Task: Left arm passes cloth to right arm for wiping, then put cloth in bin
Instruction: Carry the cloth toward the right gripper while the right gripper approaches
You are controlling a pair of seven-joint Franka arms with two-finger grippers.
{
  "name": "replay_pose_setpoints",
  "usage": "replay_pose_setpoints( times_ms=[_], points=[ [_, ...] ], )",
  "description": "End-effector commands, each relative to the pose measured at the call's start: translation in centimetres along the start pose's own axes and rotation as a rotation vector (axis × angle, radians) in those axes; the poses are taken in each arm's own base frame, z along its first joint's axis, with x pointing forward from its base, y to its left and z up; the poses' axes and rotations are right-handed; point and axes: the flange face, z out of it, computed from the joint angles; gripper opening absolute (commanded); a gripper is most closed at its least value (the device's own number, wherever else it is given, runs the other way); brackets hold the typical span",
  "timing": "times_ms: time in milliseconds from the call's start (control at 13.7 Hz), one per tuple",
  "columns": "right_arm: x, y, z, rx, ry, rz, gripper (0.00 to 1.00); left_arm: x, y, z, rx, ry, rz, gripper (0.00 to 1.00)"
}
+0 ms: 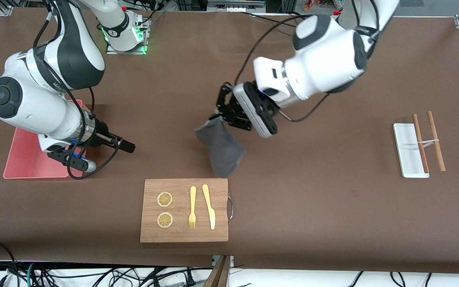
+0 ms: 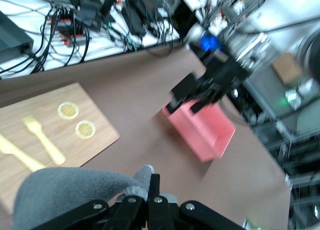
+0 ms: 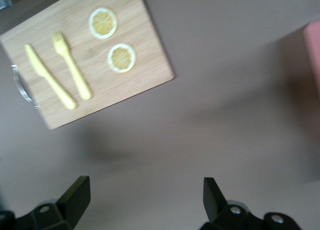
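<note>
I see the brown surface [image 1: 317,207] spanning the whole front view, with both arms reaching over it. The bin [image 1: 28,159], a salmon-pink tub, sits at the right arm's end of the surface, partly covered by that arm. The cutting board [image 1: 184,210] lies close to the front camera, about midway between the two arms' ends; it carries two lemon slices [image 1: 165,199], a yellow fork [image 1: 192,207] and a yellow knife [image 1: 209,206], with a metal handle on the edge toward the left arm's end.

The cloth [image 1: 221,149] hangs in the air, dark grey face outward, over bare surface just above the board's far edge. I read the left pincer [image 1: 218,115] as pressed together on the cloth's upper corner; the left wrist view shows the grey fabric bunched at its fingertips.

The right pincer [image 1: 108,153] hovers over the surface just beside the bin, on the side toward the board. Its fingers [image 3: 75,195] stand spread with nothing between them.

A small white tray [image 1: 409,150] lies at the left arm's end, with two brown sticks [image 1: 428,141] joined by a band, one resting across the tray and one just beside it.
</note>
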Motion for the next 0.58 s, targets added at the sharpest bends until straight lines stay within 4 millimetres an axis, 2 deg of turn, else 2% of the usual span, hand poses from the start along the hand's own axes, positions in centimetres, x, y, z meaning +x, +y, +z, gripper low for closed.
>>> replay_pose_setpoints(
  times_ms=[0,219,365,511],
  points=[
    [-0.1,-0.9,0.2,0.076,-0.049,0.071,1.00,0.0,4.6,1.6,-0.035,0.110,-0.112,0.00],
    [-1.0,-2.4,1.8,0.119,-0.113,0.086,1.00,-0.5,6.8,2.6,-0.056,0.143,-0.195,0.00],
    [-1.7,-3.4,2.2,0.118,-0.122,0.174,1.00,-0.4,6.5,2.8,-0.053,0.174,-0.211,0.00],
    [-3.5,-5.1,2.9,0.095,-0.144,0.213,1.00,-0.2,6.5,2.6,-0.064,0.182,-0.240,0.00]
  ],
)
